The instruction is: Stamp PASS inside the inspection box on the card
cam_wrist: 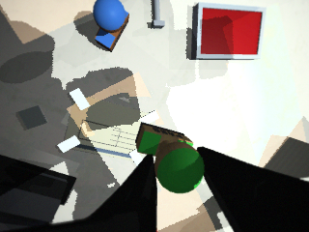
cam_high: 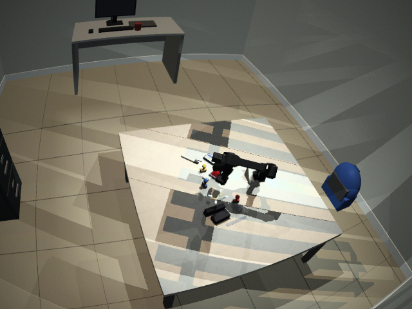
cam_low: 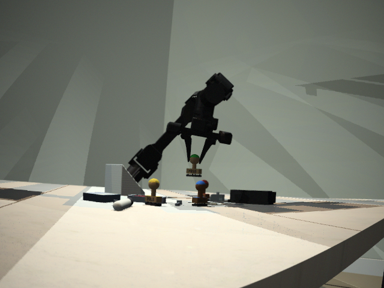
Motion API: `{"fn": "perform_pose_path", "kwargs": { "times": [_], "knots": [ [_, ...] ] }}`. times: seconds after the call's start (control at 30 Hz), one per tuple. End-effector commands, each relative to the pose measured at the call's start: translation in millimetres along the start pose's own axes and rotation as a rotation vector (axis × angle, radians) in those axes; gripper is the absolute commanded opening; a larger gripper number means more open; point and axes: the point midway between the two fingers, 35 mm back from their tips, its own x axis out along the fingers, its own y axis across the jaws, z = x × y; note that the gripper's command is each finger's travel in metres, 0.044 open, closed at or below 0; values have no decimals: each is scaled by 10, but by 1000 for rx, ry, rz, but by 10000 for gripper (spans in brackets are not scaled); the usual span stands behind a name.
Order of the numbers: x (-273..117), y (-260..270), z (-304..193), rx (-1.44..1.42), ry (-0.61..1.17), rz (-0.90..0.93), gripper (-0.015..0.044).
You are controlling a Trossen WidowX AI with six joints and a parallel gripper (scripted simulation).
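My gripper (cam_low: pixel 194 161) (cam_wrist: pixel 175 157) is shut on the PASS stamp (cam_low: pixel 194 171) (cam_wrist: pixel 180 170), by its green-topped knob. The stamp hangs upright, clear of the bench, above the heights of the other stamps. The pale card (cam_high: pixel 219 196) (cam_wrist: pixel 103 138) lies on the bench with white tabs at its corners; in the wrist view it is left of the stamp, partly in shadow. Printed lines show on it, but the stamp overlaps its right part and I cannot tell whether it bears a print. The red ink pad (cam_high: pixel 215 174) (cam_wrist: pixel 241 33) lies open at the wrist view's upper right.
A blue-topped stamp (cam_high: pixel 205 182) (cam_wrist: pixel 109 14), a yellow-topped HOLD stamp (cam_high: pixel 203 168) (cam_low: pixel 153 184) and a red-topped stamp (cam_high: pixel 236 197) stand nearby. Two black blocks (cam_high: pixel 220 217) (cam_low: pixel 252 197) lie beyond the card. A rod-like tool (cam_high: pixel 188 158) (cam_low: pixel 122 204) and a clear strip (cam_high: pixel 236 221) lie farther out.
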Motion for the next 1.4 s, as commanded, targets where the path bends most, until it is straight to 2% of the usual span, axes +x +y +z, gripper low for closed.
{"fn": "perform_pose_path", "kwargs": {
  "times": [0.0, 0.43, 1.37],
  "knots": [
    [29, -261, -16, -5, -4, -5, 0],
    [173, -869, -149, -9, 6, -1, 0],
    [543, -814, -136, -9, 5, -1, 0]
  ]
}}
